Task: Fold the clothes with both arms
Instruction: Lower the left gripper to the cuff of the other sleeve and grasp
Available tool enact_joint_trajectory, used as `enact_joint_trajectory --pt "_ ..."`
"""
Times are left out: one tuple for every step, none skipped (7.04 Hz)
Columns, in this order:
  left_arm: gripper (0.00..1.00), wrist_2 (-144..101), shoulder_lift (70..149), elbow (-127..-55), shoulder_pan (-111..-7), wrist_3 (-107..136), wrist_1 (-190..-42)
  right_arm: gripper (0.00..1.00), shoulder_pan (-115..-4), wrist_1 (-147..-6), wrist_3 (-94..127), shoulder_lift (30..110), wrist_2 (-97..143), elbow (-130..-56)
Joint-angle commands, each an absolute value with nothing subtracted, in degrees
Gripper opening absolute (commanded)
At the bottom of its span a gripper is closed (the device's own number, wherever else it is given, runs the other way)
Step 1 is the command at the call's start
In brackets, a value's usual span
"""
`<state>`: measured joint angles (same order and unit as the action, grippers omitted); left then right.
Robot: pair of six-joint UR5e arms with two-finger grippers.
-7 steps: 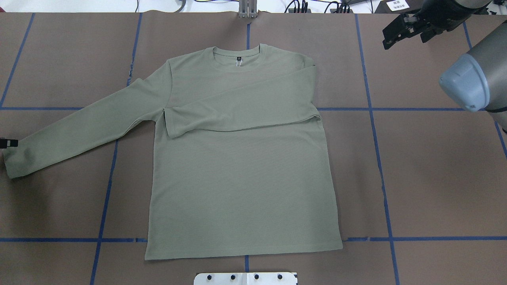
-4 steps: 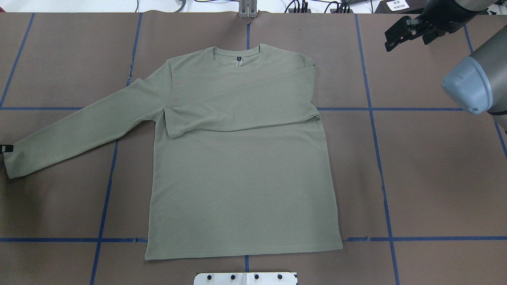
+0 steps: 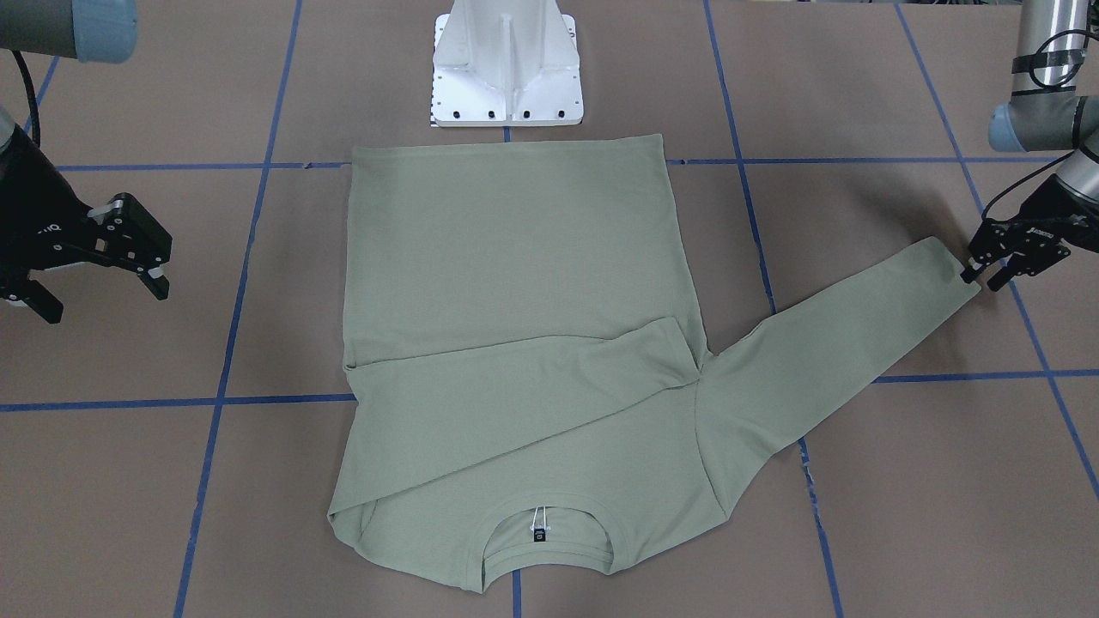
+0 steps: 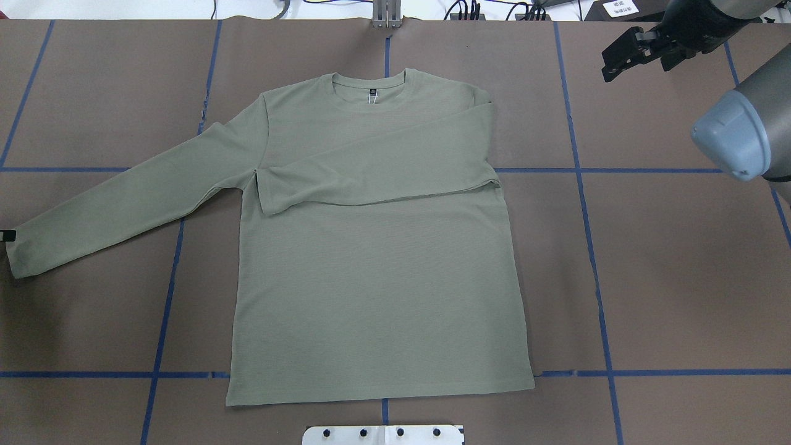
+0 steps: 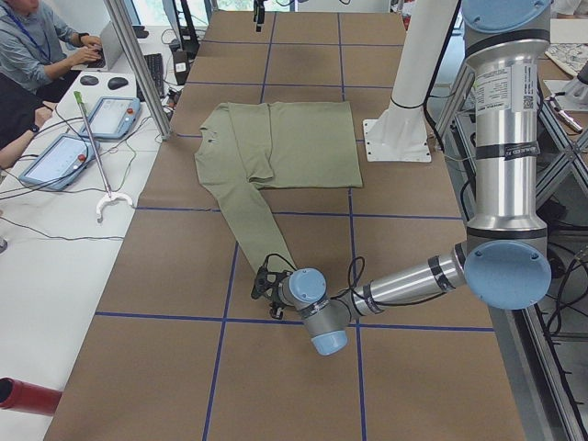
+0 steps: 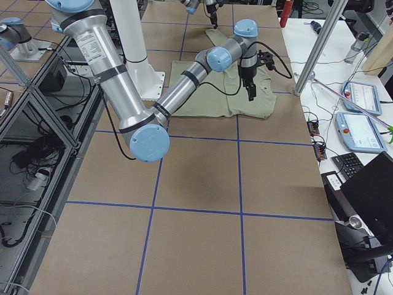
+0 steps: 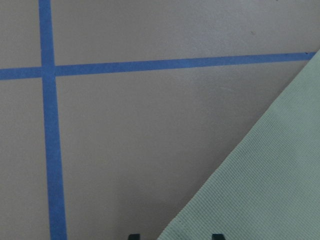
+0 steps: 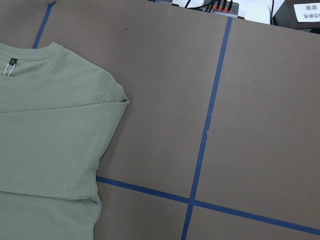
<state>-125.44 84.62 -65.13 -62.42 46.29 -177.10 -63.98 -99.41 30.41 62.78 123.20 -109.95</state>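
Note:
The clothes are one sage-green long-sleeved shirt lying flat, neckline at the far side. One sleeve is folded across the chest. The other sleeve stretches out to its cuff by the table's left edge. My left gripper is low at that cuff, open. Its fingertips show in the left wrist view with the fabric's corner between them. My right gripper hangs open and empty above the far right of the table, clear of the shirt.
The white pedestal base stands just behind the shirt's hem. Blue tape lines grid the brown table cover. In the exterior left view, seated people, tablets and a metal pole line the left side.
The left gripper has slid a little outward along the cuff, towards the overhead view's left edge. The right gripper has barely moved. The shirt has not moved.

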Motion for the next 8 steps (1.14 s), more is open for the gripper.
enact_joint_trajectory --pt "0.55 -125.33 84.73 -65.13 -62.40 46.32 -177.10 1.00 -63.98 -99.40 30.41 63.10 123.13 -109.95" --pt "0.55 -125.42 84.73 -65.13 -62.32 46.32 -177.10 1.00 -63.98 -99.40 30.41 63.11 123.13 -109.95" --pt "0.55 -125.42 84.81 -65.13 -61.97 46.32 -177.10 1.00 -63.98 -99.40 30.41 63.11 123.13 -109.95" --pt "0.55 -125.42 84.81 -65.13 -61.61 46.32 -177.10 1.00 -63.98 -99.40 30.41 63.19 123.05 -109.95" --pt "0.55 -125.42 84.81 -65.04 -61.52 46.23 -177.10 1.00 -63.98 -99.40 30.41 63.19 123.05 -109.95" --pt "0.55 -125.42 84.81 -64.87 -61.44 46.23 -177.10 1.00 -63.98 -99.40 30.41 63.37 123.05 -109.95" --pt "0.50 -125.42 84.81 -64.86 -61.44 46.23 -177.10 1.00 -63.98 -99.40 30.32 63.37 123.05 -109.95" --pt "0.39 -125.33 84.73 -64.86 -61.44 46.32 -177.10 1.00 -63.98 -99.40 30.41 63.54 123.05 -109.95"
